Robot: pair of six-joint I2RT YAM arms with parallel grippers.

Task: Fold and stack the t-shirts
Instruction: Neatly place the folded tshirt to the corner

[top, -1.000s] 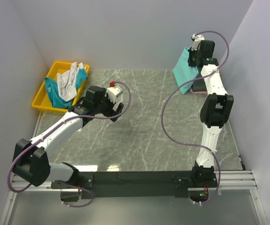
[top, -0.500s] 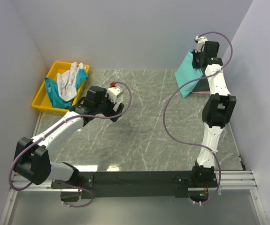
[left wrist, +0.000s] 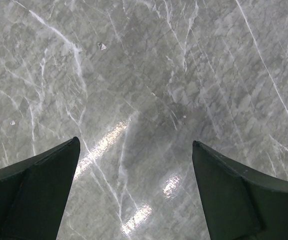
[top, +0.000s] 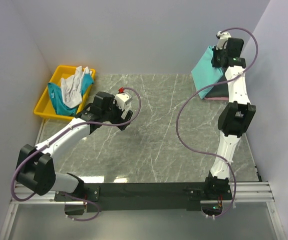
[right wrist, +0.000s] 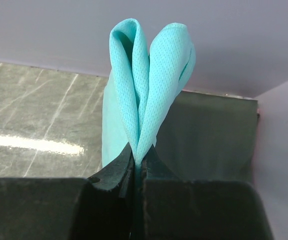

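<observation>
My right gripper (top: 222,54) is raised at the back right corner, shut on a sea-green t-shirt (top: 207,71) that hangs from it as a folded sheet. In the right wrist view the cloth (right wrist: 146,90) rises in two loops from the pinched jaws (right wrist: 141,152). Under it lie a dark grey t-shirt (top: 217,91) (right wrist: 209,135) and a pink one (top: 210,99), of which only an edge shows. A white t-shirt (top: 73,85) and a teal one (top: 59,100) lie in the bin. My left gripper (top: 125,119) (left wrist: 135,145) hangs open above bare table.
The yellow plastic bin (top: 47,95) stands at the back left against the side wall. The marble table top (top: 154,135) spreads between the arms. Walls close in the back and both sides. A purple cable loops off the right arm (top: 184,120).
My right gripper has carried the sea-green t-shirt up and to the right, toward the back corner. The left arm has stayed almost still.
</observation>
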